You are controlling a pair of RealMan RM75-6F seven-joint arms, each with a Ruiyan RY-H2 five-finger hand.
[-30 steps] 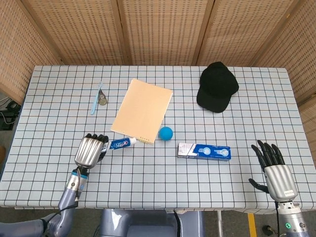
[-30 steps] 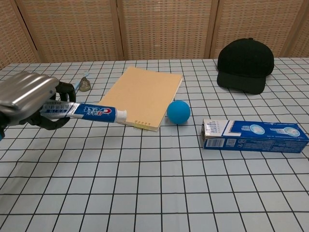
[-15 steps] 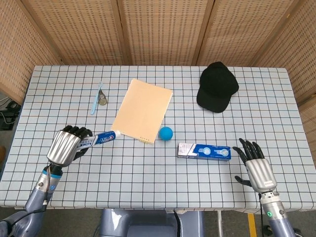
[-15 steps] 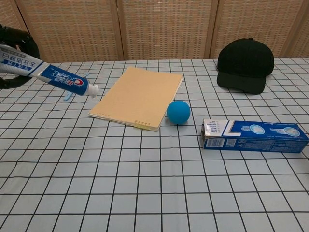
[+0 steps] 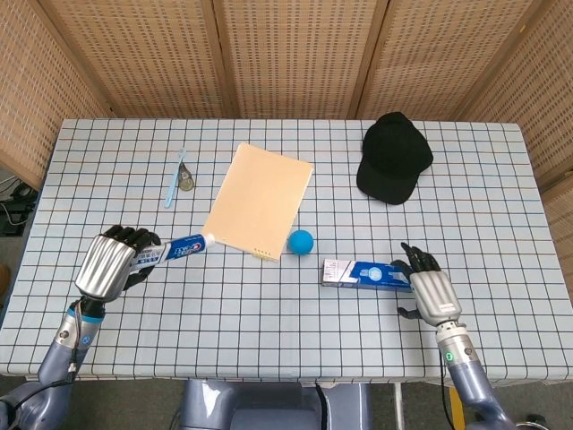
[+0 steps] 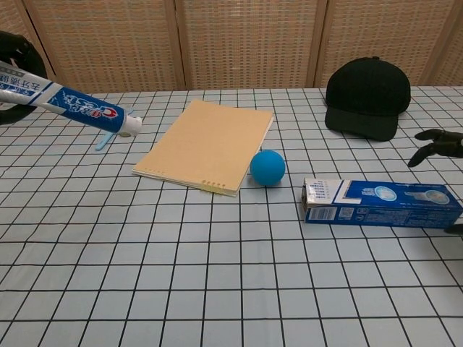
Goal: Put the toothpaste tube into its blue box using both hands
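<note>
1. Near the front left corner of the table (image 5: 81, 170), the left hand (image 5: 112, 262) grasps the toothpaste tube (image 5: 182, 246) by its tail end and holds it lifted above the surface, with the cap end pointing toward the tan notebook (image 5: 259, 201).
2. At the front right part of the table, the blue box (image 5: 370, 274) lies flat on its long side. The right hand (image 5: 430, 288) hovers at the box's right end with its fingers spread and holds nothing; whether it touches the box cannot be told.
3. The step in hand looks like the bringing together: the tube is picked up, the box is not yet grasped, and the two are well apart.
4. The next move probably calls for the right hand to take the box and steady it, so that the end facing the tube can be opened, while the left hand carries the tube across and lines the cap with that opening.
5. A blue ball (image 5: 301, 241) lies between the notebook and the box, close to the path of the tube.
6. Farther back lie a black cap (image 5: 394, 159) near the right and a thin blue tool (image 5: 176, 177) near the left.
7. The table has a white cloth with a dark grid, and woven cane panels (image 5: 286, 54) stand behind it.
</note>
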